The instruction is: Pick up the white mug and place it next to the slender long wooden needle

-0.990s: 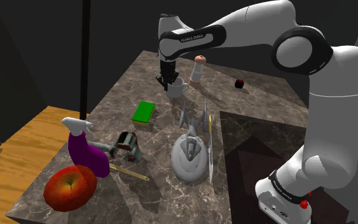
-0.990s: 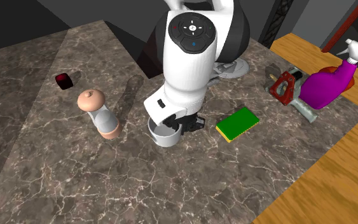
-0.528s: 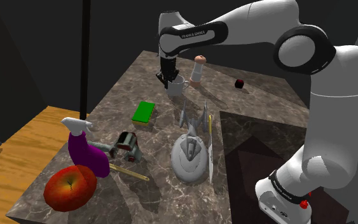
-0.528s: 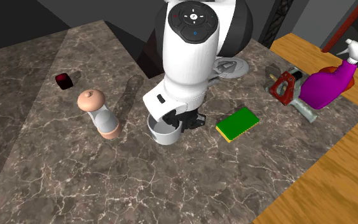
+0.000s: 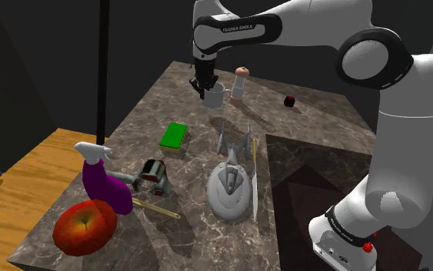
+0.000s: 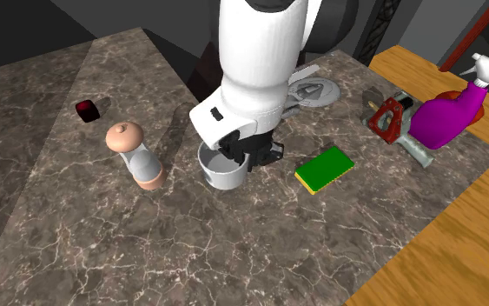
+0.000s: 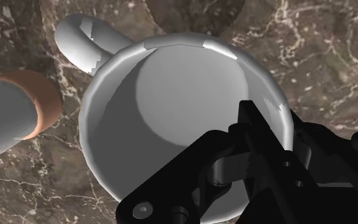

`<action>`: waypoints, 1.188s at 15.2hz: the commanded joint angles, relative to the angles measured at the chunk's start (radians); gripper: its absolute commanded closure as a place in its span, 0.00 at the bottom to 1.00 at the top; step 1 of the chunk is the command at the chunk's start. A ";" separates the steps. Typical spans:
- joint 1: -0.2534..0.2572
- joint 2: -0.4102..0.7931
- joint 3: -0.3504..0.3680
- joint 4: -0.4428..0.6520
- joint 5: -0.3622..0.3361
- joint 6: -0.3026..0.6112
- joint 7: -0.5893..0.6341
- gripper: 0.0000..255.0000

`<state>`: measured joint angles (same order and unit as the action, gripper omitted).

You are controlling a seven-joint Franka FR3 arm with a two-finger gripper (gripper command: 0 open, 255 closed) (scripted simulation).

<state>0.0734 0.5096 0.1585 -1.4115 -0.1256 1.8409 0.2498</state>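
Marble, brown and veined, is the tabletop (image 5: 149, 104) under your work, and a wooden surface (image 5: 22, 181) joins it on the shoulder view's left. Your white arm (image 5: 395, 146) arches from the stand to the table's far end. The lettering (image 5: 240, 28) on its dark forearm band reads FRANKA EMIKA.

At the near end lies a grey spacecraft model (image 5: 228, 189), nose pointing near. A red apple (image 5: 84, 227) and a purple spray bottle (image 5: 103, 183) sit at the near corner on the shoulder view's left. A green sponge (image 5: 174, 135) lies flat mid-table, left of the model's tail.

At the far end a grinder (image 5: 240, 83) with a tan cap and base stands upright. Just beside it, on the shoulder view's left, you have the mug (image 5: 218, 97), pale grey-white and upright, its handle turned toward the grinder. Your gripper (image 5: 206, 89) is clamped on it, the black fingers pinching the cup wall on the side away from the handle. Its base is clear of the marble.

A red-and-grey tool (image 5: 154, 174) lies just right of the bottle. The slender needle (image 5: 253, 177), tan, lies near the apple and well apart from the mug. A white blade with a yellow handle lies along the model's right side. A small dark red object (image 5: 289, 101) sits alone at the far right.
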 commanded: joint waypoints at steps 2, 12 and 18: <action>0.001 -0.005 0.001 0.035 0.002 -0.040 -0.003 1.00; 0.007 -0.011 0.003 0.160 0.005 -0.170 -0.012 1.00; 0.018 -0.039 0.009 0.179 0.008 -0.217 0.001 1.00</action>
<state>0.0877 0.4945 0.1635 -1.2017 -0.1199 1.6167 0.2418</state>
